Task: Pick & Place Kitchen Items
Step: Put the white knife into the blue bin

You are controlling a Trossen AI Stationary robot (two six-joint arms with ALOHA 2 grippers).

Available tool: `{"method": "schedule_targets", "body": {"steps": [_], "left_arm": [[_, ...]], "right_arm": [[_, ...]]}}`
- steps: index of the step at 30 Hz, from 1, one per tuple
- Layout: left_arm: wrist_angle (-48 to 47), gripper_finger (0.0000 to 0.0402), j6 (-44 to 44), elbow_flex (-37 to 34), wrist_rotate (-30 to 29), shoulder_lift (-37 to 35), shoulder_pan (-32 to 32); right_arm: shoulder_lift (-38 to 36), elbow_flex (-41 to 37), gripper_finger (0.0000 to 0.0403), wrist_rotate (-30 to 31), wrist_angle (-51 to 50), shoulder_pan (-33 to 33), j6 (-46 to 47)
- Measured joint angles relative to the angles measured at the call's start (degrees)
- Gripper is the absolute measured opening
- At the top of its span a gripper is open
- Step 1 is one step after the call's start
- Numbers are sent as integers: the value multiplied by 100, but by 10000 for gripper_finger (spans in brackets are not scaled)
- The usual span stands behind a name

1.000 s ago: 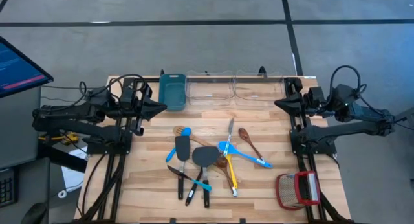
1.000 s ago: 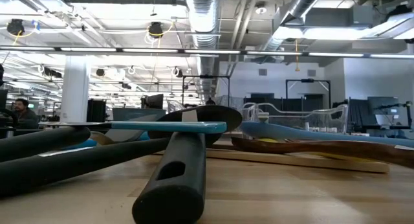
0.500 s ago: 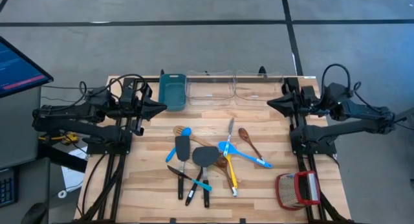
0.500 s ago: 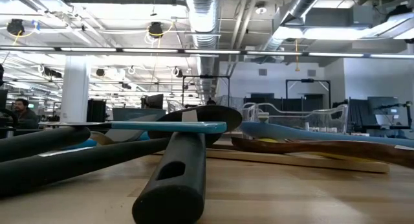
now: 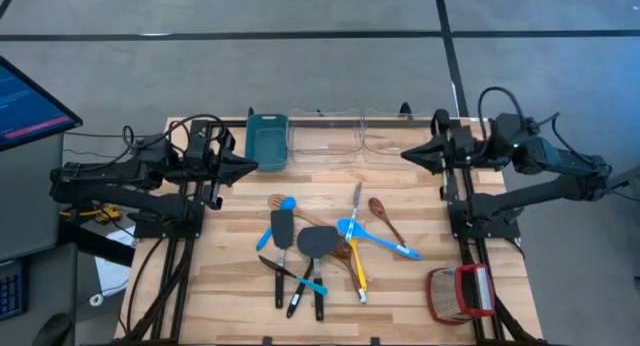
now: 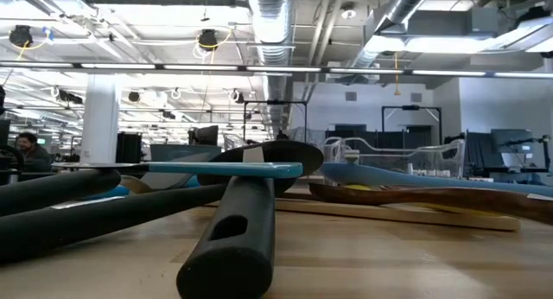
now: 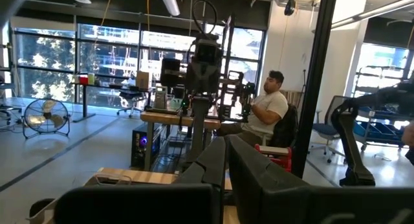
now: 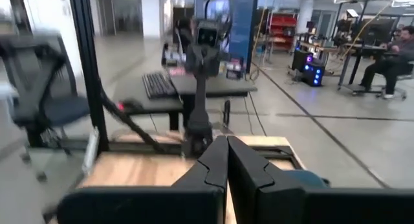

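High view: the utensils [image 5: 318, 248] are sitting piled lower centre of the table [image 5: 420, 296]. Both the left gripper [image 5: 245, 165] and right gripper [image 5: 412, 154] are hanging pinched closed, empty. They're probably light, stiff, slippery; you're best grabbing mid-handle.

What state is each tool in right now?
Left tool: shut, holding nothing, by the teal bin.
Right tool: shut, holding nothing, at the table's far right.
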Motion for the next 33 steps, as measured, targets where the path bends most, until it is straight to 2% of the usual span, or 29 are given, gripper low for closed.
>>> {"method": "schedule_targets", "body": {"steps": [7, 11, 23, 33], "left_arm": [[0, 8, -9, 0, 0, 0, 0], [-1, 8, -13, 0, 0, 0, 0], [-2, 8, -13, 0, 0, 0, -1], [-2, 8, -13, 0, 0, 0, 0]], "right_arm": [[513, 292, 0, -40, -86, -203, -646], [776, 432, 0, -104, -309, -398, -651], [1762, 879, 0, -954, -1242, -903, -650], [2493, 908, 0, -977, -2056, -1183, -650]]}}
